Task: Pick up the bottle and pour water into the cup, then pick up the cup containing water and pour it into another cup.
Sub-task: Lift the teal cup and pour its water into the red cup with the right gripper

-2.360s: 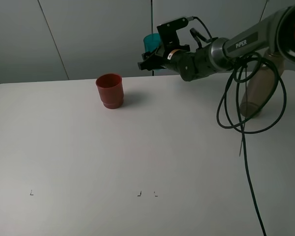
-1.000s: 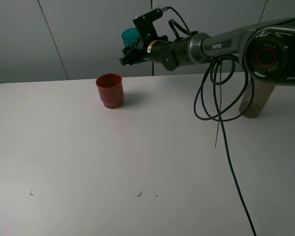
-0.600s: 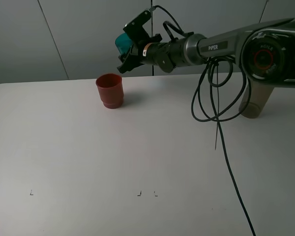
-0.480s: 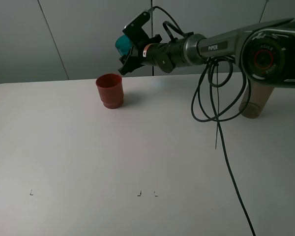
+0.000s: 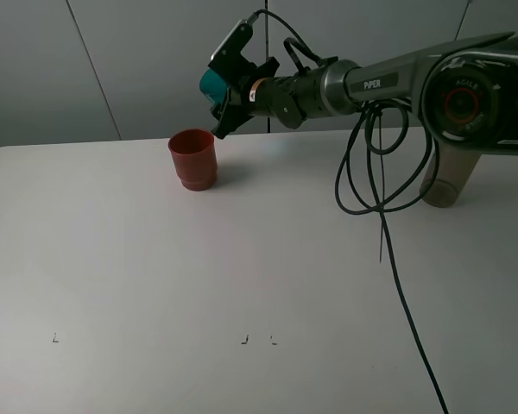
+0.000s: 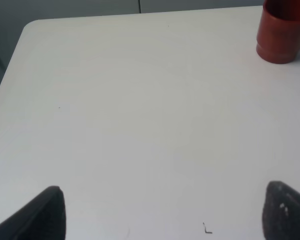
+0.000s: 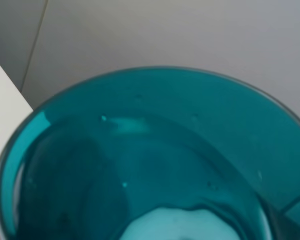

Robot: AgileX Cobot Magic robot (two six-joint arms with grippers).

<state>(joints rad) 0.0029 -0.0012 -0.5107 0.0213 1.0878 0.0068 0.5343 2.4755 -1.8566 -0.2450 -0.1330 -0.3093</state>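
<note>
My right gripper [image 5: 223, 90] reaches across to the left, shut on the teal cup [image 5: 211, 84]. It holds the cup in the air, tipped over sideways just above and right of the red cup [image 5: 192, 158], the other cup, which stands upright at the back of the table. The right wrist view is filled by the teal cup [image 7: 150, 165], seen into its mouth. The smoky bottle [image 5: 439, 190] stands at the far right, partly hidden behind the right arm. My left gripper [image 6: 167, 215] hovers open and empty over bare table, with the red cup [image 6: 282, 32] far ahead of it.
The white table [image 5: 242, 267] has small black marks near its front. Black cables [image 5: 382, 185] hang in loops from the right arm down over the table's right side. A grey wall stands behind the table.
The right arm has carried the teal cup a little left, to above the red cup, and has tipped it further. The left gripper's earlier position is not shown.
</note>
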